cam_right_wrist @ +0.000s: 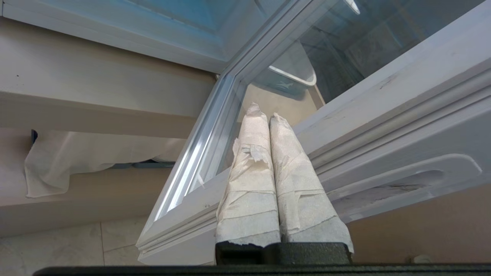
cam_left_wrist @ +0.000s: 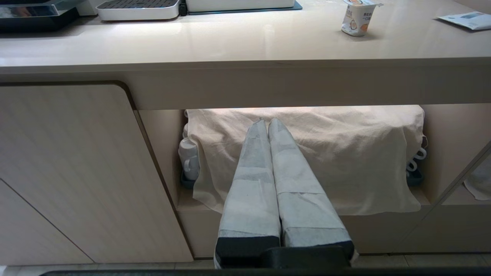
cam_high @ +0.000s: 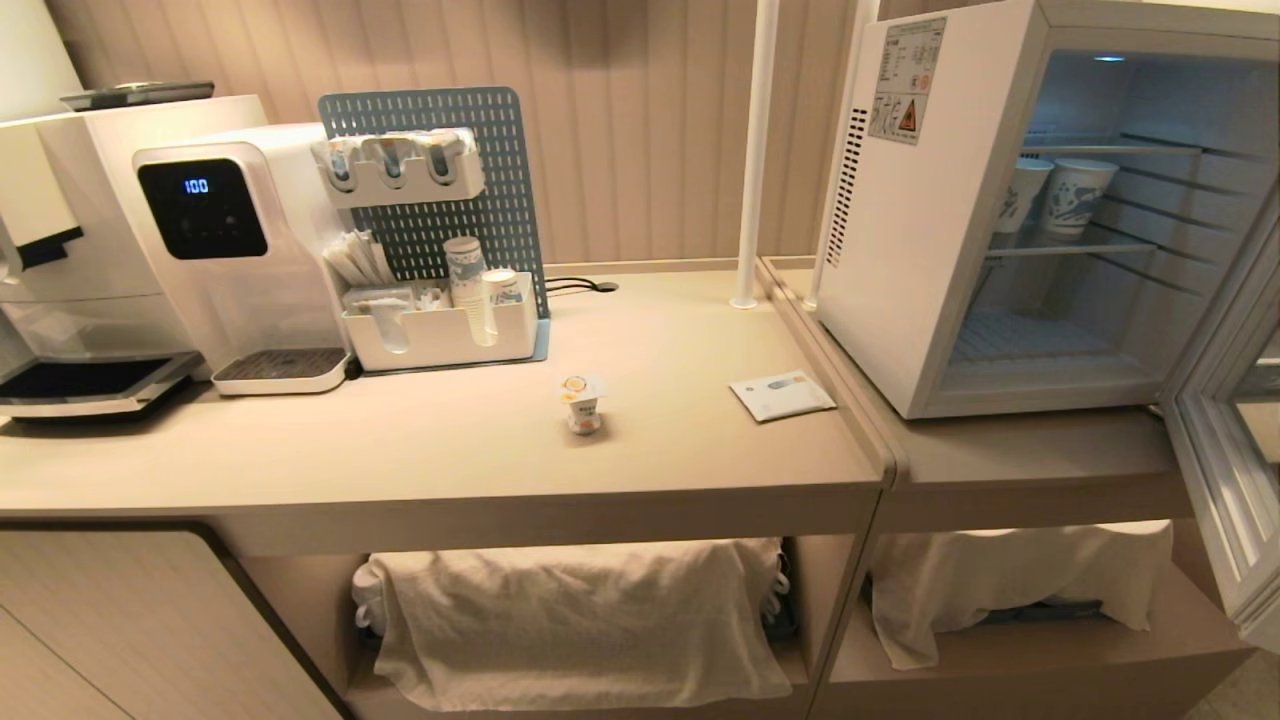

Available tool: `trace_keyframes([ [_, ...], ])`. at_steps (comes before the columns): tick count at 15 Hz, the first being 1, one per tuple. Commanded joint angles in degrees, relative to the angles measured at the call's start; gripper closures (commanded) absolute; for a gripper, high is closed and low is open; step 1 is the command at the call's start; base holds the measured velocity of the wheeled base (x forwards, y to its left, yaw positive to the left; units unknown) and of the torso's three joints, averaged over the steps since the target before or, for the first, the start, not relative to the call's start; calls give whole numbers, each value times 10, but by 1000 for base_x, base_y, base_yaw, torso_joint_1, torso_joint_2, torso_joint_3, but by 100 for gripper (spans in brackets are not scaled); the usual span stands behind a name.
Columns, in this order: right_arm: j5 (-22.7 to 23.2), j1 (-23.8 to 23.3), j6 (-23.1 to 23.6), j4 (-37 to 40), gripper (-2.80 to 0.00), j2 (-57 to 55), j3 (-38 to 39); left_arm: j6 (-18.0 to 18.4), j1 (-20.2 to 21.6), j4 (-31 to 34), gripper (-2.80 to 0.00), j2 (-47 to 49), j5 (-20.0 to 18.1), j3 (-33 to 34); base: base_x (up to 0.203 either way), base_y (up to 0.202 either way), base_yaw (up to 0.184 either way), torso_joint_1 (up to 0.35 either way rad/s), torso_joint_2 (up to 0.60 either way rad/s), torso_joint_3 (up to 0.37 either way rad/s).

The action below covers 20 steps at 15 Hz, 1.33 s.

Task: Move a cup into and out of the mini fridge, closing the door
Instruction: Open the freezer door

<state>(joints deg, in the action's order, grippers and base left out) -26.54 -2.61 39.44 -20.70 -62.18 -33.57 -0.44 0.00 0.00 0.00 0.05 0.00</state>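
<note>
In the head view neither arm is seen. The cup (cam_high: 582, 402) stands upright on the counter (cam_high: 450, 450), well apart from the fridge (cam_high: 1040, 210), with a flat packet (cam_high: 782, 394) between them. The fridge stands on the lower counter at the right, its door (cam_high: 1235, 470) swung wide open. 2 paper cups (cam_high: 1055, 195) are seen on its middle wire shelf. A dispenser (cam_high: 215, 235) and a pegboard (cam_high: 440, 190) stand at the back left.

Only the left wrist view shows the left gripper (cam_left_wrist: 267, 122): it is clenched on nothing and held low before a cloth (cam_left_wrist: 345, 153) draped in the open shelf under the counter, with the cup seen above.

Only the right wrist view shows the right gripper (cam_right_wrist: 264, 113): it is clenched, empty, and lies against the door's white frame, just beside the recessed handle (cam_right_wrist: 406, 182).
</note>
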Motion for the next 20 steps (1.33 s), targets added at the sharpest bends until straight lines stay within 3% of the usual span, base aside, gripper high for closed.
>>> trace_keyframes([
  [1, -1, 0, 3, -4, 0, 6, -3, 0, 0, 0, 0, 0, 0, 0, 0, 0, 0, 0, 0, 0],
  [16, -19, -36, 13, 3, 0, 2, -19, 0, 0, 0, 0, 0, 0, 0, 0, 0, 0, 0, 0, 0],
  [20, -53, -36, 20, 28, 0, 25, -12, 0, 0, 0, 0, 0, 0, 0, 0, 0, 0, 0, 0, 0],
])
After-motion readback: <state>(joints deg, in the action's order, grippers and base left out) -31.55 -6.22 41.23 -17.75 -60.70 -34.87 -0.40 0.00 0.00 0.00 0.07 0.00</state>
